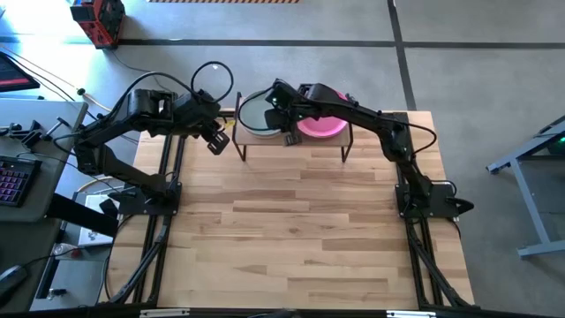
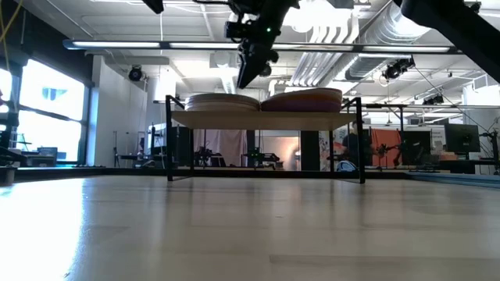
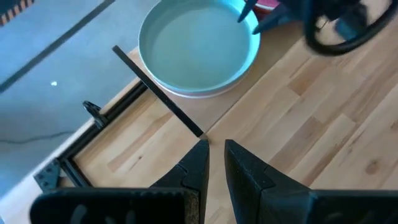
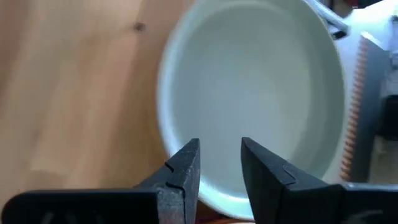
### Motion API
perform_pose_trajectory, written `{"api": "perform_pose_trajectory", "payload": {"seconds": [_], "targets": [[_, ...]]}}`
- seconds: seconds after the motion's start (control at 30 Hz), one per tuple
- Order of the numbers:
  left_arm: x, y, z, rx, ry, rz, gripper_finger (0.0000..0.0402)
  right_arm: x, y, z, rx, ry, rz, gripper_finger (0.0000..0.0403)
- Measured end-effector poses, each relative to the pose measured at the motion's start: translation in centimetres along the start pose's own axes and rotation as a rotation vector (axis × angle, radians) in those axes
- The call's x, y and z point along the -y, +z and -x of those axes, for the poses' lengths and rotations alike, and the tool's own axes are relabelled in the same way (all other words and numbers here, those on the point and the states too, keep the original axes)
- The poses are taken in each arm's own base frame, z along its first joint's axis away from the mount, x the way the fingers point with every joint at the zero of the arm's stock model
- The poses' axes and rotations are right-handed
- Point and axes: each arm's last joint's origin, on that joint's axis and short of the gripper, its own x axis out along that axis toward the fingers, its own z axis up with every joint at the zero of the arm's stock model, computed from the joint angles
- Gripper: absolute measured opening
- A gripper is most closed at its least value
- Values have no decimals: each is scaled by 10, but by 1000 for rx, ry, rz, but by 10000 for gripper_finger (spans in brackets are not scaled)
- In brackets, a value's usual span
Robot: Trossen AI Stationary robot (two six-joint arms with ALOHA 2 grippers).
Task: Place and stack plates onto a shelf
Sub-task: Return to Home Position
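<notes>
So the shelf sat at the upper middle of the high view, at the far edge of the wooden table, with two piles of plates side by side on it. The pile on the left of the frame had the pale teal plate on top, and the one on the right had the magenta plate on top. From the low view both piles looked like a few plates deep and sat flat on the board, but I couldn't count them.

The right gripper was out over the shelf, its arm reaching in from the right side of the high view across the magenta plate. Its own camera looked straight down into the teal plate, with the fingertips over the plate's rim. Its jaws were spread with a clear gap and nothing was between them. In the low view it hung above the shelf, roughly over where the two piles meet, only just clear of the plates.

The left gripper hovered just off the shelf's left end, in the upper left of the high view, over bare tabletop. Its jaws were close together with only a thin gap, gripping nothing. Its camera showed the teal plate with a paler rim peeking out underneath.
</notes>
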Motion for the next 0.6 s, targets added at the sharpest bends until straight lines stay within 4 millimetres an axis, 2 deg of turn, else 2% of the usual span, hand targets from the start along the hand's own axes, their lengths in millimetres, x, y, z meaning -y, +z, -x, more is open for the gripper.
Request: {"api": "perform_pose_trajectory", "payload": {"seconds": [0.17, 0.4, 0.6], "targets": [[3, -3, 5, 15, -11, -51, 39, -2, -3, 16, 58, 114, -141, 94], [6, -14, 22, 64, -67, -114, 39, 7, -26, 27, 50, 317, -430, 94], [2, -41, 16, 143, -187, -115, 39, 3, -26, 34, 35, 348, -520, 94]]}}
